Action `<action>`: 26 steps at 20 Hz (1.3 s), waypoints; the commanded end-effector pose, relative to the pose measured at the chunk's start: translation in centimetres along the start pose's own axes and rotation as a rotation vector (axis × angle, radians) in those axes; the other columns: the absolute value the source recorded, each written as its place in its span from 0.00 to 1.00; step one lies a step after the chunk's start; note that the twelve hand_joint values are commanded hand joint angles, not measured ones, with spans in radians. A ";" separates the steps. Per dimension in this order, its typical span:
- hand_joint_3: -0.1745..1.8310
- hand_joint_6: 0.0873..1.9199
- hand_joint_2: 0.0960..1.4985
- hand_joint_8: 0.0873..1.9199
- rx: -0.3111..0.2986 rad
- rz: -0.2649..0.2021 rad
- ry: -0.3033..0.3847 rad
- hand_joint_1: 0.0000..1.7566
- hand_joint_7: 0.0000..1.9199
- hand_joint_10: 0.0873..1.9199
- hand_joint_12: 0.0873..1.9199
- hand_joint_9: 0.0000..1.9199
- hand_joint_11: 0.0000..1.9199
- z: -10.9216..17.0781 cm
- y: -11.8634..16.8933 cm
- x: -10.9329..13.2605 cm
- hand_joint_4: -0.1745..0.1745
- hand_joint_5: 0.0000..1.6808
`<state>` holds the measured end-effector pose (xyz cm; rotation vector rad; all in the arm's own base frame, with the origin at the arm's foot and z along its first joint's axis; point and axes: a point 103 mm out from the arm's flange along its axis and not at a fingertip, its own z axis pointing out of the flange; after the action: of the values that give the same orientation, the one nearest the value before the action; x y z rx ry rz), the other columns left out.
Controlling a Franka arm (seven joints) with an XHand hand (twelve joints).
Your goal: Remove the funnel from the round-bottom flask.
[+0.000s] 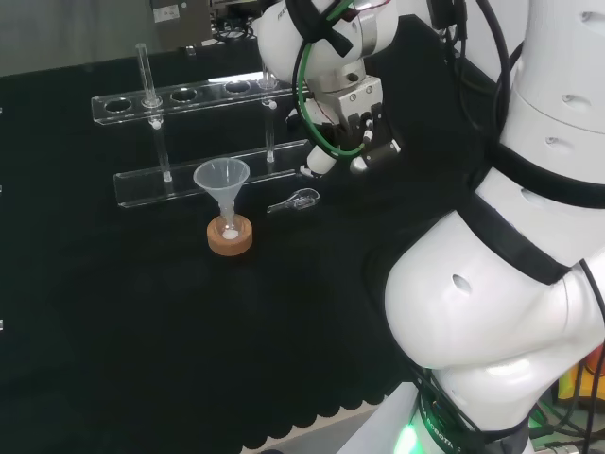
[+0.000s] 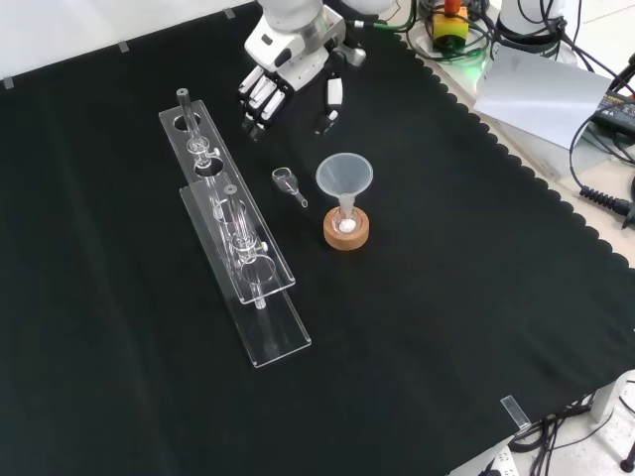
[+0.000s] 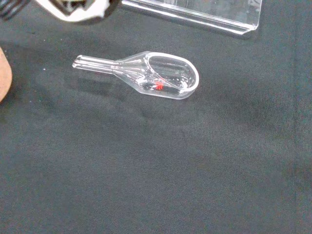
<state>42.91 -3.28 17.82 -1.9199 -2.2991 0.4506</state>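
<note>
No text or labels can be read — none.

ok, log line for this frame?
hand: open, above cloth, holding nothing | funnel: seated in flask on cork ring | contact: none

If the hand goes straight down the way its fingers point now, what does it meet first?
Probably the small glass scoop lying on the cloth under the hand, not the funnel; depth is uncertain.

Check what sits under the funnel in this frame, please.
The funnel stands stem-down over a cork ring. Something whitish shows at the ring's centre, around the stem's base. A clear flask body there cannot be made out, and the cloth beneath the ring is covered.
</note>
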 end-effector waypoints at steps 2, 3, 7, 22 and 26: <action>0.41 0.00 0.43 0.34 -0.058 0.001 0.020 0.43 0.13 0.34 0.73 0.23 0.08 -2.6 -3.6 1.6 0.38 0.22; 0.41 0.00 0.43 0.35 -0.067 -0.004 0.017 0.43 0.14 0.34 0.73 0.23 0.08 -3.0 -3.9 2.0 0.37 0.22; 0.41 0.00 0.45 0.35 -0.091 -0.040 0.013 0.44 0.16 0.33 0.73 0.25 0.10 -4.7 -5.0 3.6 0.36 0.25; 0.42 0.00 0.41 0.34 0.016 -0.164 -0.049 0.40 0.11 0.33 0.74 0.20 0.08 -7.9 -5.4 10.9 0.37 0.19; 0.41 0.00 0.41 0.34 0.047 -0.188 -0.050 0.39 0.07 0.35 0.75 0.17 0.06 -7.7 -4.8 12.4 0.36 0.15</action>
<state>38.34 6.64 25.92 -1.7386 -2.4530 0.4732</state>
